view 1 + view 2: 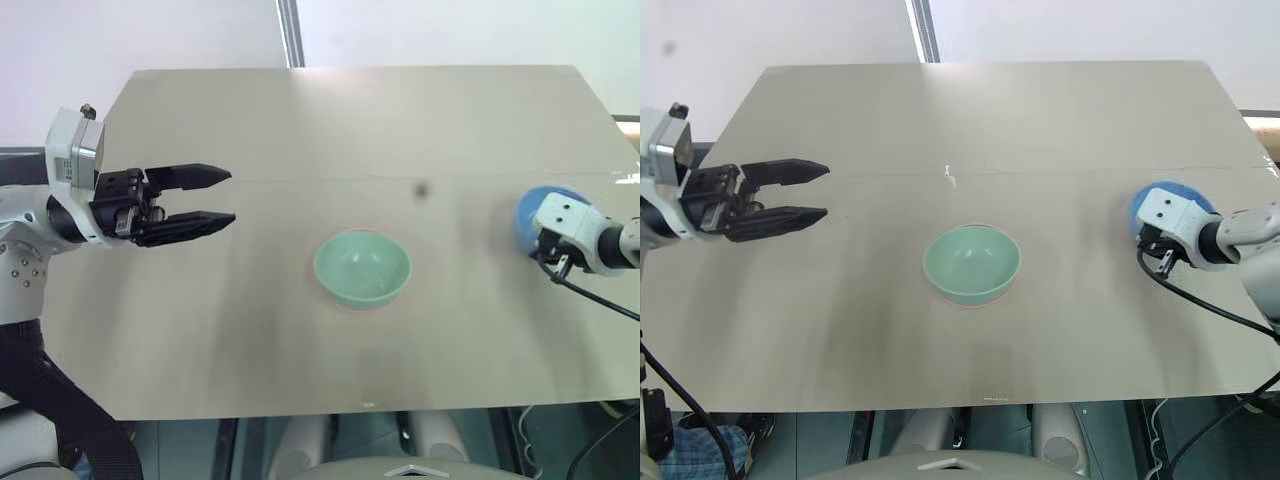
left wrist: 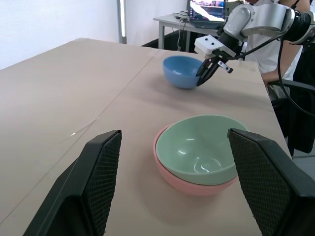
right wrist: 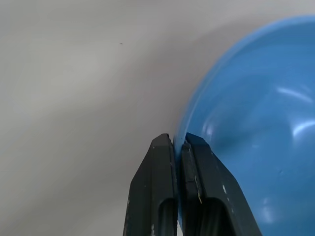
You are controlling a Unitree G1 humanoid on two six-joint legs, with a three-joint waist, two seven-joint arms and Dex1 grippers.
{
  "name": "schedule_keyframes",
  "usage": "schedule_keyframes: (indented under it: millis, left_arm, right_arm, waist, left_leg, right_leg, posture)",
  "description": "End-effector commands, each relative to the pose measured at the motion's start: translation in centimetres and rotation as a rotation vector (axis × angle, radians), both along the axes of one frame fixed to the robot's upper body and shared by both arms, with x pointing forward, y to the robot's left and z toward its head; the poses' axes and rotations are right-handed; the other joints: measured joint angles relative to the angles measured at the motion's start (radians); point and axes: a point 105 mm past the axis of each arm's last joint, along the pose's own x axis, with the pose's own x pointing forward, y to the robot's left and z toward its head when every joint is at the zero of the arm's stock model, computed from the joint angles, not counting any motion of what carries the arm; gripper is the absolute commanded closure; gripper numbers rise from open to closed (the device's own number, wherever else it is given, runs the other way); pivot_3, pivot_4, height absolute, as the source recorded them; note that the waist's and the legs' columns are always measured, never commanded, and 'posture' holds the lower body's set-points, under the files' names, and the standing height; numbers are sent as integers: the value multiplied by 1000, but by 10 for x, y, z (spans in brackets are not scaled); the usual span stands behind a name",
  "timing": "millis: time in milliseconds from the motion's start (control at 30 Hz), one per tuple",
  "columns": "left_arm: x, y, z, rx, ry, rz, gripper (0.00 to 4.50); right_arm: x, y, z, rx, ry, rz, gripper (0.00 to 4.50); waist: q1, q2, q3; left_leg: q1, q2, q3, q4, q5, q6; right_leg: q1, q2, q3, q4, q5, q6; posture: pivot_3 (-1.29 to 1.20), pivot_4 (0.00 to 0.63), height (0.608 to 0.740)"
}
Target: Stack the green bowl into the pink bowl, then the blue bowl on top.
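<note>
The green bowl [image 1: 362,266] sits nested inside the pink bowl [image 2: 189,184] at the middle of the table; the pink rim shows just under the green one. On the table's right side stands the blue bowl [image 2: 181,71], upright. My right gripper [image 3: 177,147] is shut on the blue bowl's near rim, one finger inside and one outside. Off to the left, my left gripper [image 1: 225,197] hangs above the table, pointing toward the stacked bowls, open and holding nothing.
The beige table [image 1: 300,130] has bare surface behind and on both sides of the bowls. A cable [image 1: 1210,310] trails from my right wrist over the table's right edge. Beyond the table, a desk with a laptop [image 2: 206,12] and a person stand.
</note>
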Motion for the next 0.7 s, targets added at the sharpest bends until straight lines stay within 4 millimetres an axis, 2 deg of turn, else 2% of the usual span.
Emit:
schedule_keyframes:
  millis: [33,133,200,267,367,433,533,600,700]
  left_arm:
    - [-3,1,11,2,-53,-13,836]
    - [-3,1,11,1,-53,-12,836]
    - [-3,1,11,1,-53,-12,836]
    - [-2,1,11,-1,-53,-14,836]
    - [-1,0,11,-1,-53,-17,836]
    - [-1,-1,11,-1,-53,-21,836]
    - [1,-2,11,-1,-54,-26,836]
    - [2,-3,11,0,-53,-30,836]
    - [3,-4,11,2,-53,-36,836]
  right_arm:
    - [-1,3,10,-17,-24,40,4471]
    - [7,23,23,14,-120,136,4471]
    - [10,60,47,83,-247,304,4471]
    - [1,100,72,188,-366,502,4471]
    - [-15,142,101,316,-537,692,4471]
    - [-30,162,107,385,-552,801,4471]
    - [-49,182,107,454,-537,924,4471]
    - [-62,191,99,462,-486,999,4471]
    - [-67,199,85,438,-421,1039,4471]
  waist:
    - [0,0,0]
    - [-1,0,0]
    - [-7,0,0]
    - [-16,0,0]
    - [-20,0,0]
    - [-17,-1,0]
    - [-9,-2,-1]
    - [-5,-2,-1]
    - [-4,-2,-1]
  left_leg:
    - [0,0,0,0,0,0]
    - [0,0,0,0,0,0]
    - [1,0,1,0,0,0]
    - [1,0,1,0,0,0]
    - [1,2,0,0,0,0]
    - [0,2,0,0,0,0]
    - [0,1,-3,1,0,0]
    - [0,0,-4,2,0,0]
    - [0,0,-5,1,0,0]
  right_leg:
    - [0,0,0,0,0,0]
    - [0,0,0,0,0,0]
    - [0,0,1,1,0,0]
    - [-1,0,1,2,0,0]
    - [-1,1,1,3,0,0]
    - [-1,0,0,2,0,0]
    - [2,-1,-3,-1,0,0]
    - [2,-1,-4,-1,0,0]
    - [2,-1,-5,-1,0,0]
  posture:
    - [0,150,740]
    - [0,150,740]
    - [0,150,740]
    - [0,150,740]
    - [0,150,740]
    - [0,150,740]
    - [0,150,740]
    - [0,150,740]
    - [0,150,740]
